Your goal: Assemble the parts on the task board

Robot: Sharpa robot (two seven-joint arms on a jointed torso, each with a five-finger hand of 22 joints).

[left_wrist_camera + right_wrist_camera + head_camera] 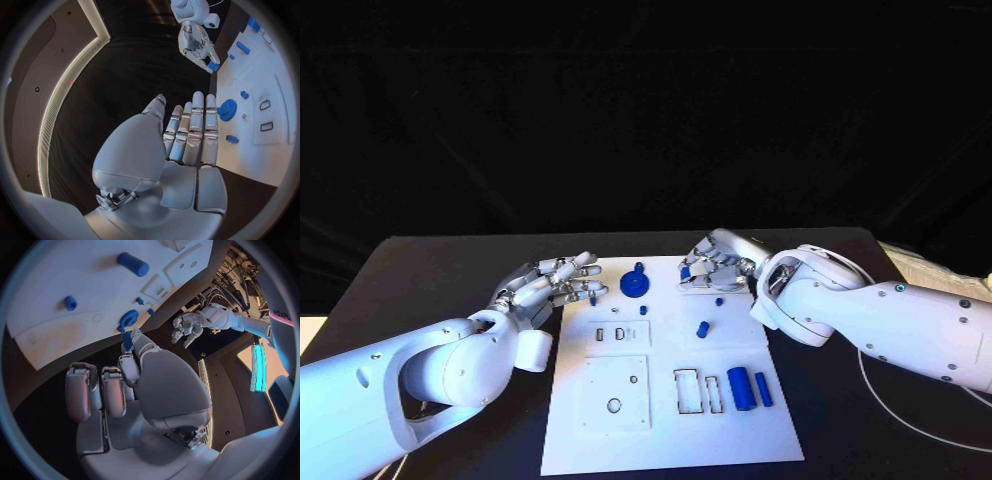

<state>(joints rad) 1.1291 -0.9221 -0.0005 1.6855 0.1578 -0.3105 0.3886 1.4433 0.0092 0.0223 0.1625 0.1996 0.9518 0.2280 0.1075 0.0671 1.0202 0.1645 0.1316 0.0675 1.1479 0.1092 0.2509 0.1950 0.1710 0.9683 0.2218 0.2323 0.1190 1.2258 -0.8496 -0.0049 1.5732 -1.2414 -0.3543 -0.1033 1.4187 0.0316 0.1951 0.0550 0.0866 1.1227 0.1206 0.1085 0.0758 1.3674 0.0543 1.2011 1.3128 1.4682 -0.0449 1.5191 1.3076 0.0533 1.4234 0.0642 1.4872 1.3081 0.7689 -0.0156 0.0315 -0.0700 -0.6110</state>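
The white task board (675,440) lies in the middle of the black table. At its far end sits a blue disc part (635,285), with a small blue piece (599,296) to its left. My left hand (557,283) hovers at the board's far left corner with its fingers stretched out and holds nothing; the disc (227,109) lies just past its fingertips. My right hand (711,265) is over the board's far right corner and pinches a small blue part (127,340) between thumb and finger. Two blue cylinders (741,388) lie near the board's right edge.
Two small blue pieces (704,327) lie mid-board below my right hand. Raised white plates with slots (615,392) sit on the board's left half, and a rectangular frame (687,390) beside the cylinders. A white cable (913,405) runs over the table at the right.
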